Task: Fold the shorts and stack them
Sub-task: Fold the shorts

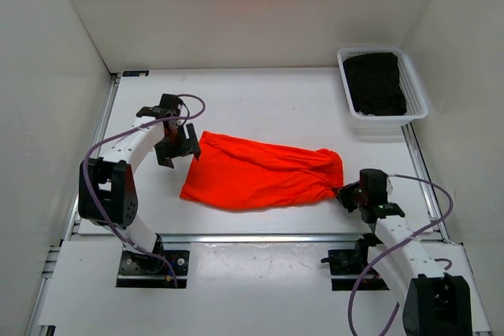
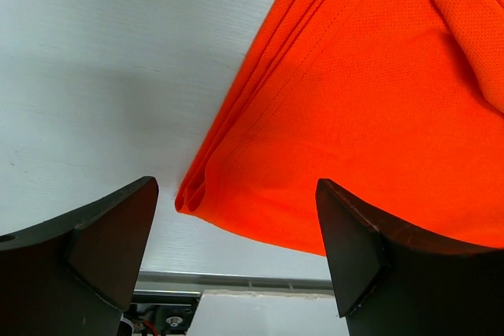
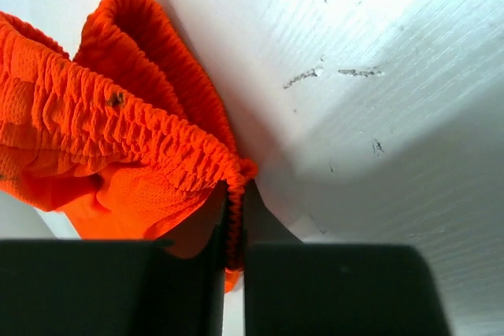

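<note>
The shorts [image 1: 260, 175] are lying folded lengthwise on the white tabletop [image 1: 268, 104], stretching across its middle closer to the near edge, with the leg hems pointing toward the left edge and the waistband [image 3: 150, 135] toward the right edge.

The right pincer [image 3: 235, 226] is reaching in from the near right and is clenching the gathered elastic at the end of the waistband, with a thin ridge of orange fabric pinched between its dark fingers.

The left pincer [image 2: 236, 226] is hanging released at the far left end of the shorts, its jaws spread wide, and the folded hem corner [image 2: 189, 198] is lying below its fingers without touching either one.

A white basket [image 1: 390, 120] is sitting in the far right corner of the tabletop, well apart from the shorts, holding dark clothes [image 1: 376, 80].
</note>
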`<state>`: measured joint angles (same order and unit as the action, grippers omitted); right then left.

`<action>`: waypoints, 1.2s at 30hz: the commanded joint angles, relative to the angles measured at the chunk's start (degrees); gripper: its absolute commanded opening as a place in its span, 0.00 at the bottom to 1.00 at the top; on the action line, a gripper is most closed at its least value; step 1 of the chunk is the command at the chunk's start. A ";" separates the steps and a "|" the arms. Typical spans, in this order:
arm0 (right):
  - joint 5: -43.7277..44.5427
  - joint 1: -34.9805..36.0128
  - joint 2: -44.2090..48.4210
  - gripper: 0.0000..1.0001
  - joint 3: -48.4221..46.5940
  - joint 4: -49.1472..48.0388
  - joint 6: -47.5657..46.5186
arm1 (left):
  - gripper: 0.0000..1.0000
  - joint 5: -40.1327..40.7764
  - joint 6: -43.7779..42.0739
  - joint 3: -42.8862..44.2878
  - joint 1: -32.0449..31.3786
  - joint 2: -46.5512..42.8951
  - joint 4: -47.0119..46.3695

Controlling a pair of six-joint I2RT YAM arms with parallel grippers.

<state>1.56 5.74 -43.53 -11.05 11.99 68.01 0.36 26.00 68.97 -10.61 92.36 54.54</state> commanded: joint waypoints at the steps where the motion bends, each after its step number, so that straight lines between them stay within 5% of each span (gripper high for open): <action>1: 5.81 -0.02 -0.68 0.00 -6.33 1.53 -3.39 | 0.93 -1.33 0.37 -0.59 0.33 -1.30 -1.46; 11: 7.24 -0.02 -10.34 0.00 -28.40 10.60 -24.92 | 0.88 -2.65 0.37 -3.23 3.93 3.34 -4.53; 17: 5.81 3.04 -20.89 0.00 -43.68 13.76 -34.08 | 0.75 -5.45 1.51 -1.30 3.94 9.15 -6.29; 28: 11.71 19.12 -24.41 0.00 -53.81 17.28 -37.77 | 0.67 -11.34 3.71 0.98 -1.68 16.71 -8.58; 36: 23.21 41.26 -35.73 0.00 -67.58 21.58 -37.77 | 0.65 -11.87 4.32 2.74 -3.98 18.03 -8.58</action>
<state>18.55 40.77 -76.12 -71.83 32.62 31.14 -10.44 29.98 71.07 -14.13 108.79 48.97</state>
